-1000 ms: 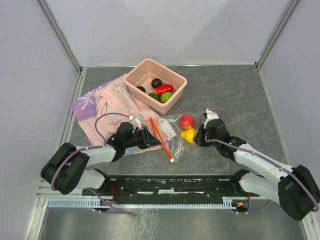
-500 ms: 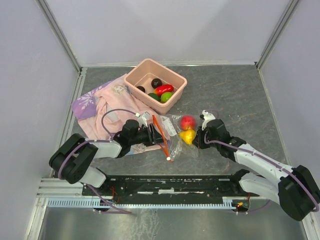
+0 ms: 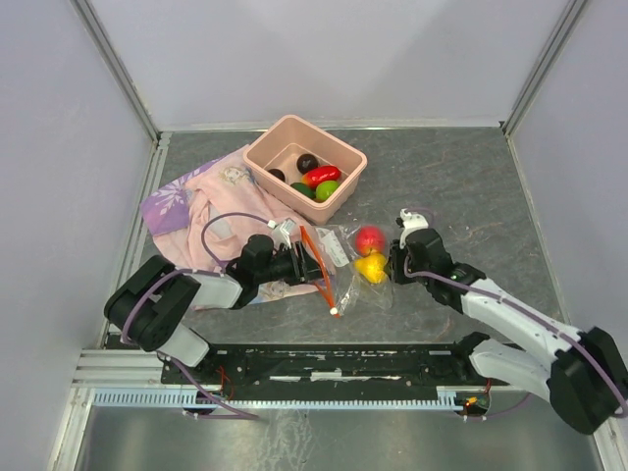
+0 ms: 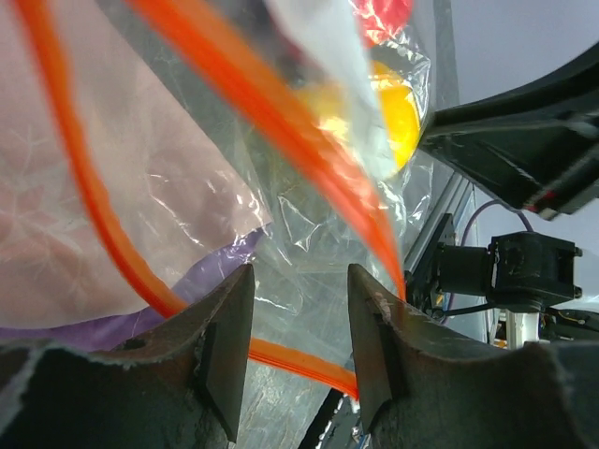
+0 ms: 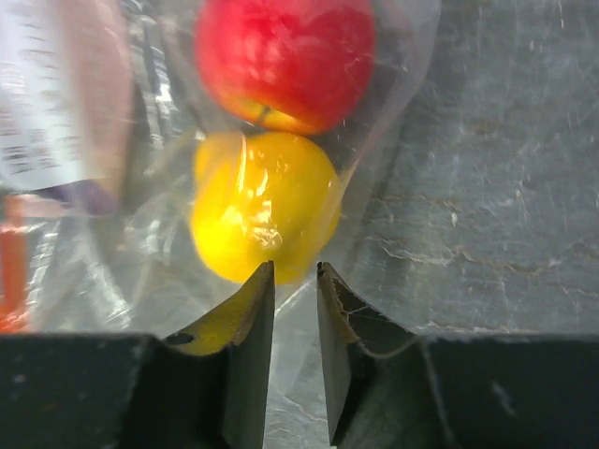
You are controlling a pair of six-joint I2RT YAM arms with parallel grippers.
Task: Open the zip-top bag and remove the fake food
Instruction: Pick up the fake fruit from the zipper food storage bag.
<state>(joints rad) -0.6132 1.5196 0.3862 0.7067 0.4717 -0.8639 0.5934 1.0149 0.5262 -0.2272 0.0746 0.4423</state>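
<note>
Top external view shows the clear crinkly plastic zip-top bag (image 3: 339, 260) lying on the grey counter (image 3: 461, 186), just in front of the salmon-pink plastic tub (image 3: 348, 191), on the side nearer the arms. The job looks about half done. A shiny red piece (image 3: 321, 176), a green piece (image 3: 327, 189) and a dark purple piece (image 3: 307, 162) of fake food already sit in the tub. A red round plastic fruit (image 3: 368, 238) and a yellow plastic fruit (image 3: 371, 266) are still inside the bag, so they are left to take out. In the left wrist view the orange zip strip (image 4: 309, 150) splits into two lines, so the bag's mouth looks open. The left gripper (image 4: 299, 281) has its fingers spread apart at that mouth, with bag plastic showing between them but not squeezed. The right gripper (image 5: 295, 271) is at the bag's far end from the mouth, just right of the yellow fruit. Its fingers have a small gap and hold nothing. A pink-and-purple printed cloth (image 3: 196, 201) lies beside the tub.
</note>
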